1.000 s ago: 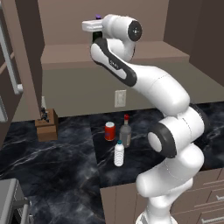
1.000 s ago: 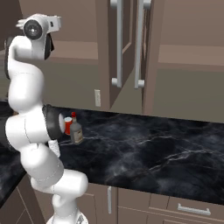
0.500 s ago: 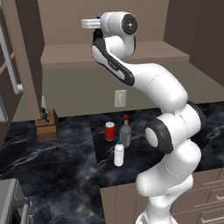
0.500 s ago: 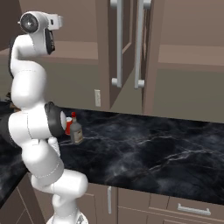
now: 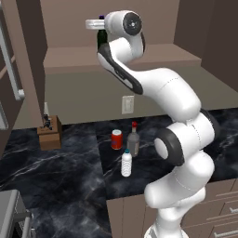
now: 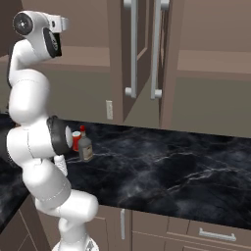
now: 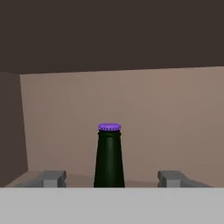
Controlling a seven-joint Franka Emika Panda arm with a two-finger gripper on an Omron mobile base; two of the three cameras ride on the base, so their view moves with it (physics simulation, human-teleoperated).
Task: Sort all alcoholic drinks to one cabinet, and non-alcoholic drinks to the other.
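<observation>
The two-finger gripper [image 7: 111, 178] stands with its jaws spread wide apart inside the upper cabinet, one grey fingertip [image 7: 52, 178] on each side of the slim dark green glass bottle with a purple cap [image 7: 109, 156]. Clear gaps show between the bottle's neck and both fingertips, so the glass is not gripped. The bottle stands upright in front of the cabinet's tan back wall [image 7: 166, 118].

In the left base view, the hand reaches into the open cabinet above the counter, with the green bottle [image 5: 100, 38] partly showing behind the wrist, standing on the cabinet shelf [image 5: 69, 58].

Down on the black marble counter [image 5: 69, 176], the short red can with a silver top [image 5: 116, 139] stands just beside the tall clear greyish bottle with a red cap [image 5: 134, 140]. The small white ribbed plastic bottle with a blue cap [image 5: 126, 163] stands near them, closer to the counter's front edge. A brown wooden block [image 5: 49, 132] sits farther left by the wall.
</observation>
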